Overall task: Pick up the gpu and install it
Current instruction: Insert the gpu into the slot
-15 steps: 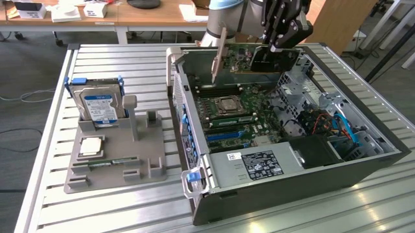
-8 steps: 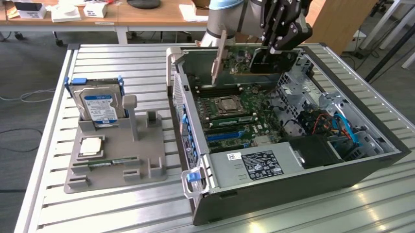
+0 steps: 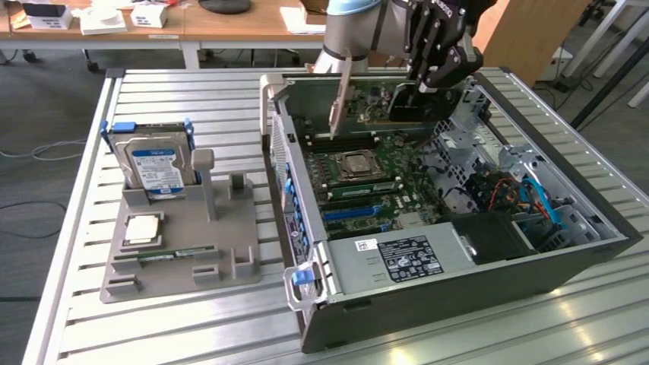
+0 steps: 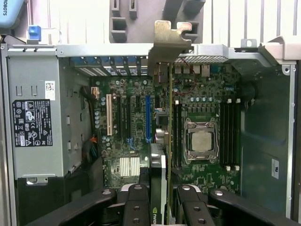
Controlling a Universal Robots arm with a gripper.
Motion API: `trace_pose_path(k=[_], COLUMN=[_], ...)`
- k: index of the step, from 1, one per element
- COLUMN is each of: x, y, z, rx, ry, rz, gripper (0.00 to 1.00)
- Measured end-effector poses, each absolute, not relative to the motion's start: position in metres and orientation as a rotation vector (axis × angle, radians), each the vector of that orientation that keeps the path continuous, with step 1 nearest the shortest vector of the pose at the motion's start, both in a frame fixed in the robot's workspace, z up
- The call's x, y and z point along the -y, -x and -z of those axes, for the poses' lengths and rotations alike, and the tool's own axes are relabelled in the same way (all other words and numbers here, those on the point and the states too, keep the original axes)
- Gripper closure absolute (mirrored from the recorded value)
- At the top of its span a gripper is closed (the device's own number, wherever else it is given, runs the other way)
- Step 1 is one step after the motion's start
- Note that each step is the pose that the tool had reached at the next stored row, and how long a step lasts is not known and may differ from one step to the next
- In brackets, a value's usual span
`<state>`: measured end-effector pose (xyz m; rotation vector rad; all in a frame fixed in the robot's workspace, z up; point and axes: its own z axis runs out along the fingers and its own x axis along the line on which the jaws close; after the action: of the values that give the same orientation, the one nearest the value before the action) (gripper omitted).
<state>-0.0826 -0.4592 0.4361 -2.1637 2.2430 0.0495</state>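
Table: we open on the slatted metal table (image 3: 182,99), which carries everything in play.
Computer case: the dark case (image 3: 487,296) lies on its side with the panel off, toward the exterior view's right.
Arm: the arm (image 3: 350,30) reaches down over the far end of the case.
Motherboard: we look straight onto the green motherboard (image 3: 375,182), with the processor socket (image 3: 357,163) near its middle.
Power supply: the grey power supply (image 3: 400,258) sits at the near end of the case, label up.
Holder: a grey holder (image 3: 178,251) stands beside the case, on the exterior view's left.
Gpu: and here it is, the gpu (image 3: 406,110), held on edge over the far part of the motherboard, its pale bracket (image 4: 168,40) at the case wall nearest the holder. We cannot tell whether its lower edge touches the board.
Hard drive: the hard drive (image 3: 154,163) stands upright in the holder, blue label facing us.
Gripper: the gripper (image 3: 438,80) is clamped on the gpu, black fingers (image 4: 136,207) pressing either face of the card.
Blue slot: in the wrist view a long blue slot (image 4: 148,117) runs just beside the card's line.
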Motion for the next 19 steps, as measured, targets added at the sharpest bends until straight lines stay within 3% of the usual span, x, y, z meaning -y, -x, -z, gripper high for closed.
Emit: trace_pose_path(k=[19], x=[0.459], y=[0.083], z=[-0.417], rx=[-2.242], ry=[2.164], rz=[-0.05], gripper=[0.73])
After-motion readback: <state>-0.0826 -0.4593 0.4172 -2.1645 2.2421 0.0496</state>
